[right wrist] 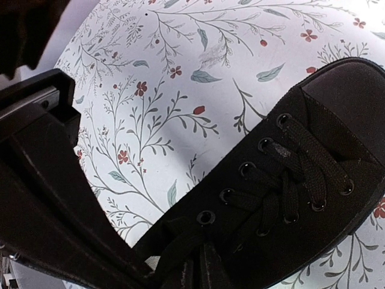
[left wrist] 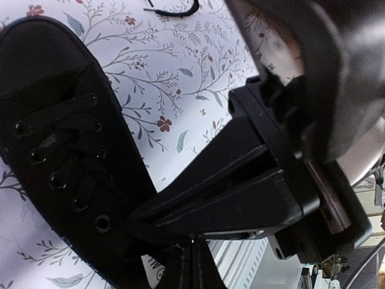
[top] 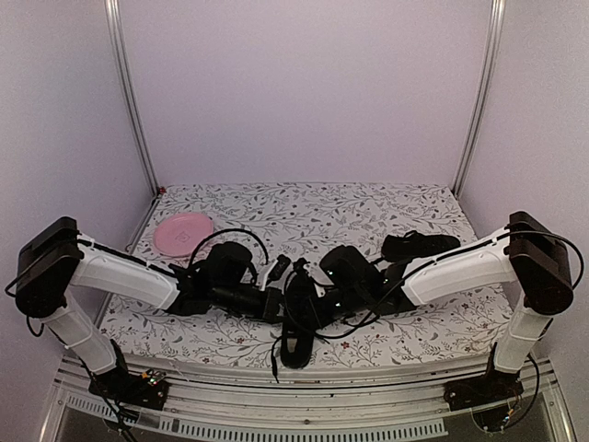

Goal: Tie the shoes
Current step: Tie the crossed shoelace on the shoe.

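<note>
One black shoe (top: 295, 348) lies at the table's near middle, toe toward the back. Both grippers meet over its laced top. My left gripper (top: 279, 300) is shut, its tips (left wrist: 137, 221) at the top eyelets of the shoe (left wrist: 54, 150), pinching a black lace (left wrist: 187, 265). My right gripper (top: 311, 300) is also shut, its tips (right wrist: 150, 268) at the top eyelet of the same shoe (right wrist: 289, 198), with a lace strand (right wrist: 198, 268) caught there. The second shoe (top: 419, 245) lies untouched at the back right, partly behind the right arm.
A pink plate (top: 182, 232) sits at the back left of the flowered table cover (top: 304, 207). A loose lace end (top: 273, 364) trails toward the metal front rail (top: 304, 405). Arm cables loop above both wrists.
</note>
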### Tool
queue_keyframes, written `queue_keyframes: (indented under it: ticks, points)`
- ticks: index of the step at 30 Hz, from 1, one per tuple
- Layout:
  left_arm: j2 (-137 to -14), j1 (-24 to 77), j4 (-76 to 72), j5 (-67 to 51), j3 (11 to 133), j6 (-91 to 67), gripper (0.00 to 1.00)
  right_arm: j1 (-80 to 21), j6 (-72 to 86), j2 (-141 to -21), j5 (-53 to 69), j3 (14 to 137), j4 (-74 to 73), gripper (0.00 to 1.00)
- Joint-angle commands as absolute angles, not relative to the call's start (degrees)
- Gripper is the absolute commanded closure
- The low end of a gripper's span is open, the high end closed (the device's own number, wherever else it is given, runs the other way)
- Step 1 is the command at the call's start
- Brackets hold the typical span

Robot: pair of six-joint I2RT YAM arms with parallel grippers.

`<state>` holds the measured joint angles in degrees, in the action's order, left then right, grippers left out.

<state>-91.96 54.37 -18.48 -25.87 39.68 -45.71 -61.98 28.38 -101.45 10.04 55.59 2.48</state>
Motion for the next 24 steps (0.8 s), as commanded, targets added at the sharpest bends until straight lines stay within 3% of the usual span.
queue_keyframes:
  ticks: [1,7,14,18,24]
  points:
    - [-92.4,56.1,-15.1,-24.2,41.7,-42.8,1.0,-62.5,28.5,-103.0,9.4,56.9,3.8,0.94]
    - [-91.4,56.1,-12.3,-22.0,40.8,-43.4,0.99,-62.6,29.8,-102.3,8.4,55.1,4.9,0.93]
    - [-85.2,54.1,-9.0,-16.8,40.3,-42.9,0.71,-62.5,30.4,-101.5,8.4,53.7,5.6,0.93]
    - [-83.2,52.7,-8.7,-15.0,39.6,-43.7,0.62,-62.6,30.4,-101.2,8.4,53.4,5.5,0.93]
    - [-85.6,50.4,-10.0,-15.6,38.5,-47.6,0.65,-62.6,30.5,-101.2,8.4,53.3,5.6,0.93]
